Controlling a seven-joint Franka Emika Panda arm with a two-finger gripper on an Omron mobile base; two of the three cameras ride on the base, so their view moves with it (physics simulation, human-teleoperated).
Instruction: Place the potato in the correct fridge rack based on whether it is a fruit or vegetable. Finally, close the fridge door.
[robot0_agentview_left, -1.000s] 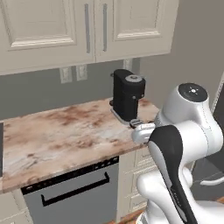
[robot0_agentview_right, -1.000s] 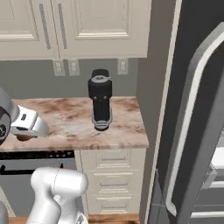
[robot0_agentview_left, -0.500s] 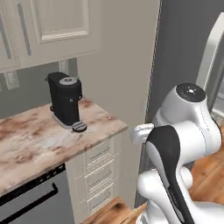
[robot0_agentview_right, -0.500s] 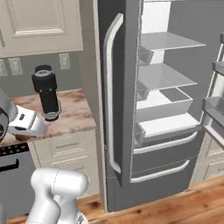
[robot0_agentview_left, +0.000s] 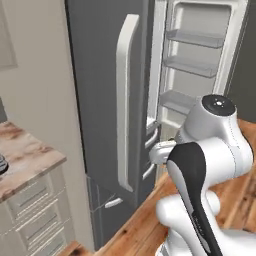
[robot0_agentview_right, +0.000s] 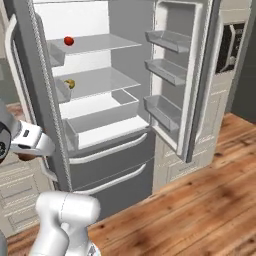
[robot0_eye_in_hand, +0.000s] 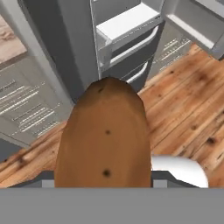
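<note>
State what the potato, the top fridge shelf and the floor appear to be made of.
Potato: dull, matte brown skin with small dark eyes, like raw vegetable peel.
Fridge rack: thin, flat, pale grey panel, probably glass or clear plastic; the look leaves it open.
Floor: warm brown planks with grain and knots, seemingly wood with a light sheen.

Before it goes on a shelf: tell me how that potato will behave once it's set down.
The potato looks like a rounded oval, so it may roll on the flat, smooth fridge shelf. It seems solid and stiff, unlikely to squash. Its dull skin probably grips well rather than slipping.
</note>
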